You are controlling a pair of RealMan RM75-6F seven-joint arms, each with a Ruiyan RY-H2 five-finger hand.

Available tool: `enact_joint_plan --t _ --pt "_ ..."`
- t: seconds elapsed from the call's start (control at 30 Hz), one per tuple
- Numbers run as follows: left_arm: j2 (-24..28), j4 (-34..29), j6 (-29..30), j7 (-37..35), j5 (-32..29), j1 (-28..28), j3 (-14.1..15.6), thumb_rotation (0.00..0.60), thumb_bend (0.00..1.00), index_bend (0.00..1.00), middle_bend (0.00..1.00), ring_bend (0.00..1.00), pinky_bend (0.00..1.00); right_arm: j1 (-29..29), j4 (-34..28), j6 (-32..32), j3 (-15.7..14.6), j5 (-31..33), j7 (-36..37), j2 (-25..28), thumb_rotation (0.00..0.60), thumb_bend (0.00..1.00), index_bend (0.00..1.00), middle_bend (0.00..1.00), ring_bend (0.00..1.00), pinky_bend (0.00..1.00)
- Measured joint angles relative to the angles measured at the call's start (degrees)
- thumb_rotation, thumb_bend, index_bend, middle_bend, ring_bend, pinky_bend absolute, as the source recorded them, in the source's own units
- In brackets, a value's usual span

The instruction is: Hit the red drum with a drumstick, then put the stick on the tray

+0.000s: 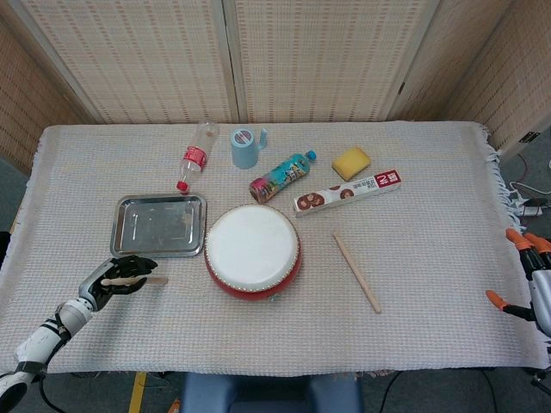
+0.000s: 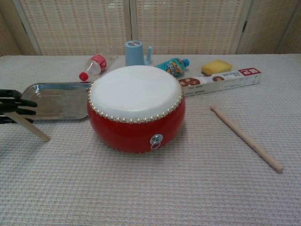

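Gripping a drumstick [image 1: 138, 280], the left hand [image 1: 116, 277] is hovering low over the tablecloth [image 1: 430, 258], its dark fingers [image 2: 19, 102] curling around the near end of the wood. From those fingers the stick is slanting out toward the red drum [image 1: 253, 251], its free tip lying just short of the drum's side and close to the cloth in the chest view. Just beyond the fingers, farther from the robot, a metal tray [image 1: 159, 225] is sitting beside the drum with nothing showing in it. A second drumstick [image 1: 356, 272] is lying loose on the far side of the drum, well apart from the fingers. The right hand [image 1: 529, 284] is showing only at the edge of the head view, with orange fingertips spread and holding nothing. Behind the drum are lying a plastic bottle [image 1: 195, 156], a blue cup [image 1: 246, 146], a colourful bottle [image 1: 282, 175], a yellow sponge [image 1: 351, 162] and a long box [image 1: 348, 193].
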Motion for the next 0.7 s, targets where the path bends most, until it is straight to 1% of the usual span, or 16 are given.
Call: enact_joint_plan --t 0.07,0.2,0.27,0.4,0.47,0.57,0.7 --pt "-0.33 -0.17 0.08 1.0 -1.38 -0.08 -0.17 0.6 0.37 0.51 0.36 0.25 0.19 -0.01 0.07 -0.04 0.0 0.04 0.09 -0.09 0.6 0.16 0.03 0.14 0.0 0.11" --pt "-1.48 -0.7 0.64 2.87 -5.52 0.04 -1.3 0.6 0.37 0.51 0.37 0.27 0.19 0.06 0.23 -0.13 0.02 -0.04 0.16 -0.23 0.6 0.16 0.03 0.14 0.0 0.11" --pt "-2.12 -1.18 0.96 4.31 -7.81 0.11 -2.05 0.6 0.37 0.52 0.4 0.29 0.21 0.07 0.24 -0.11 0.03 -0.08 0.17 -0.21 0.6 0.16 0.03 0.14 0.0 0.11" --pt "-4.16 -2.33 2.64 9.51 -12.79 0.44 -3.84 0.6 0.38 0.56 0.46 0.36 0.29 0.05 0.37 -0.22 0.04 0.05 0.32 -0.19 0.6 0.16 0.03 0.14 0.0 0.11" --pt "-5.33 -2.75 3.59 12.24 -15.06 0.57 -4.63 0.6 0.38 0.57 0.5 0.41 0.34 0.05 0.45 -0.26 0.05 0.09 0.46 -0.21 0.6 0.16 0.03 0.14 0.0 0.11" --pt "-7.82 -3.3 5.21 16.57 -19.33 0.72 -6.29 0.6 0.38 0.58 0.53 0.45 0.4 0.04 0.67 -0.32 0.06 0.15 0.69 -0.24 0.6 0.16 0.03 0.14 0.0 0.11" --pt "-11.93 -3.49 6.81 20.46 -24.65 0.77 -9.11 0.6 0.37 0.58 0.56 0.47 0.43 0.01 0.9 -0.36 0.07 0.19 1.02 -0.24 0.6 0.16 0.03 0.14 0.0 0.11"
